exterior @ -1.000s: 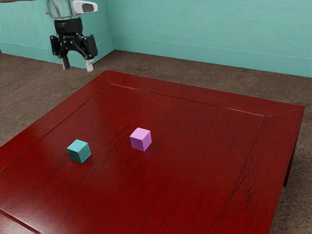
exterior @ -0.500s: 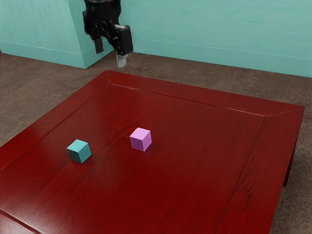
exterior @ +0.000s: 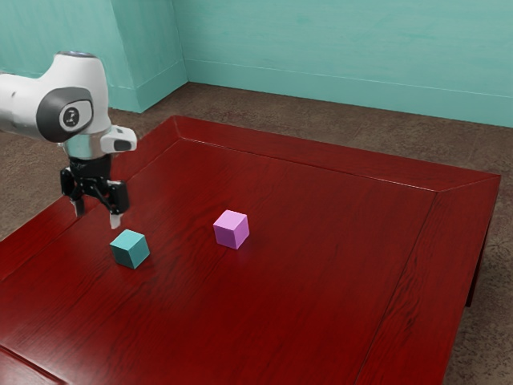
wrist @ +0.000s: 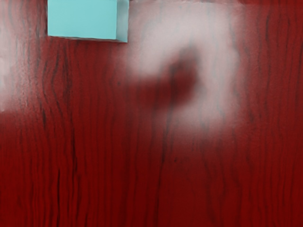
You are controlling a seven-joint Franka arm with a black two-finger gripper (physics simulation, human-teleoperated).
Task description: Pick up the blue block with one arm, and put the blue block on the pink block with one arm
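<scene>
Gripper [exterior: 96,216] open, empty, hovering over table [exterior: 337,265], just beside blue block [exterior: 130,248], toward exterior view's left. Blue block rests on table, near pink block [exterior: 231,228], not touching.

Risk: hand not centred over block; straight descent likely lands finger on top face or shoves block aside. Skewed grasp risks tilted stacking.

Count: one blue block, one pink block, one gripper.

- The white arm [exterior: 28,108] comes in from the exterior view's left, its last link lying nearly level.
- At its end the rounded wrist [exterior: 76,112] bends straight down.
- Below it hangs the black gripper [exterior: 96,215], pointing down.
- Its fingers [exterior: 115,218] stand spread apart, with nothing between them as far as the side angle lets me judge.
</scene>
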